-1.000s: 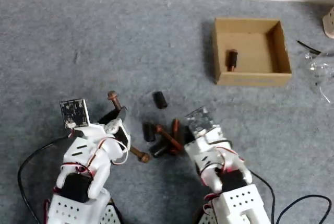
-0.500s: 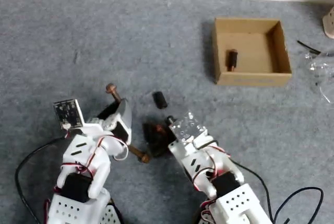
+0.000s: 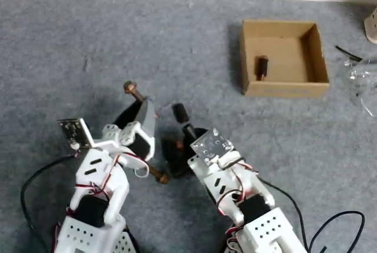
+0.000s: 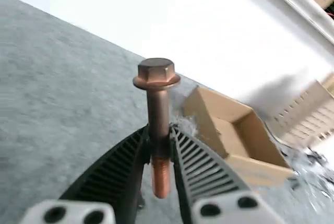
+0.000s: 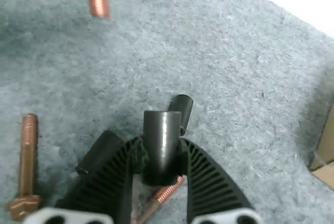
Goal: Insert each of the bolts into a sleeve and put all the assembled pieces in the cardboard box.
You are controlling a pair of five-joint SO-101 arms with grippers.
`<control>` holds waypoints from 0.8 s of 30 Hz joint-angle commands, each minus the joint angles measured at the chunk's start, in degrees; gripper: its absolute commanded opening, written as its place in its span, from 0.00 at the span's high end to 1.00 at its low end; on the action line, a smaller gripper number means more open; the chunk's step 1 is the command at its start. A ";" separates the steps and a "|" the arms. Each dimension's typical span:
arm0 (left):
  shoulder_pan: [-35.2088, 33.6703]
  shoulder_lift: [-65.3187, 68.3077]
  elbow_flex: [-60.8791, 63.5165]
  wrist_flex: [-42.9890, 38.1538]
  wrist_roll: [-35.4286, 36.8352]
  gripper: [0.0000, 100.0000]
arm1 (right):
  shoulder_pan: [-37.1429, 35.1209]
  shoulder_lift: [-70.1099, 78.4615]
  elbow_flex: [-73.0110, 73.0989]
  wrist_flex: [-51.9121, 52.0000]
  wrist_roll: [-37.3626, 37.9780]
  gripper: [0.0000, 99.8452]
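The left pincer (image 4: 159,134) pinches 1 copper bolt (image 4: 157,85), head above its tips; the right pincer (image 5: 160,146) clasps 1 black sleeve (image 5: 162,125).

Right claw (image 5: 160,153) shifted left, now clamped on a sleeve (image 5: 162,130), apparently lifted, left claw (image 4: 159,140) with bolt (image 4: 156,93) edged forward

Quick count from where I stand: bolt (image 4: 158,125) (image 3: 156,173) (image 5: 159,196) x3 loose, sleeve (image 5: 162,140) (image 5: 181,106) (image 5: 99,153) x3 empty, assembled pc (image 3: 261,67) x1, cardboard box (image 3: 283,91) x1. More bolts poss. hidden, can't tell.
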 commanded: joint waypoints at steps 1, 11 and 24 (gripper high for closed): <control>5.67 -0.75 1.45 -1.49 0.53 1.00 | -1.54 -0.66 2.24 -2.51 1.58 1.00; 5.93 -1.10 1.36 -1.32 2.99 1.00 | -2.59 -0.66 4.70 -8.92 1.58 1.00; 3.21 -1.19 0.40 -1.41 5.36 1.00 | -5.23 -0.66 6.55 -11.82 1.76 1.00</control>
